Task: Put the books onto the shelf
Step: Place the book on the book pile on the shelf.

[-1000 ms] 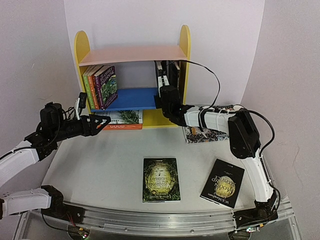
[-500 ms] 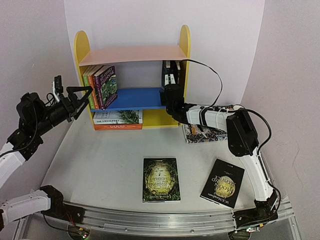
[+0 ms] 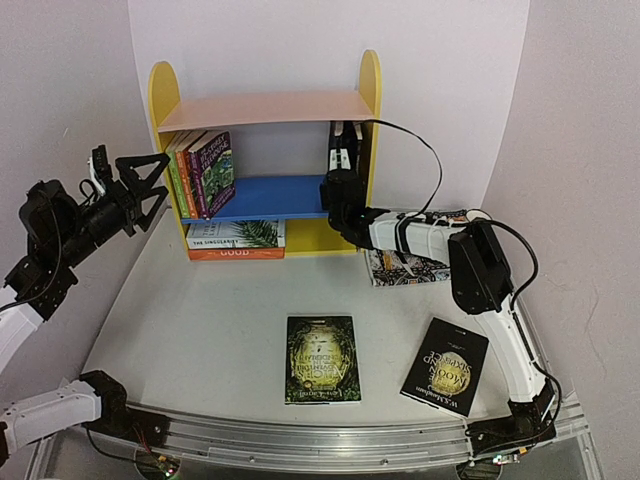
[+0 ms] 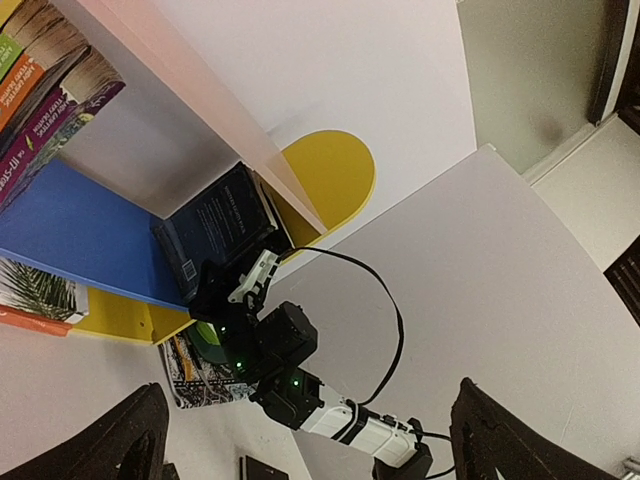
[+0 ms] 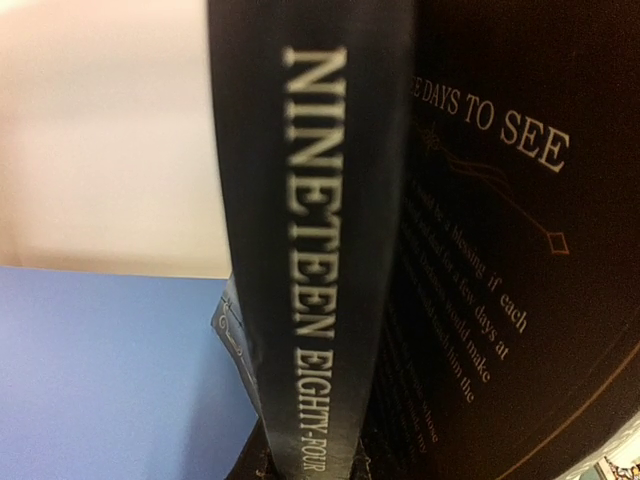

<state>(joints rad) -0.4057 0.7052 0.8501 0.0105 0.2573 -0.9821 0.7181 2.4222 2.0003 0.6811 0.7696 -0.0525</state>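
Right wrist cam is basically all black book (image 5: 310, 250), spine blurry up close and cropped top and bottom, hiding the fingers of the right hand (image 3: 338, 188). On the left hand (image 3: 152, 178), only the fingertips (image 4: 125, 445) poke in at the wrist view's bottom edge. The patterned mat (image 3: 385, 268) sits half under the arm.

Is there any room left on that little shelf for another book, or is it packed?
Yes: the blue board is bare between the colourful books at left and the dark books in the right hand. Both ends are crowded.
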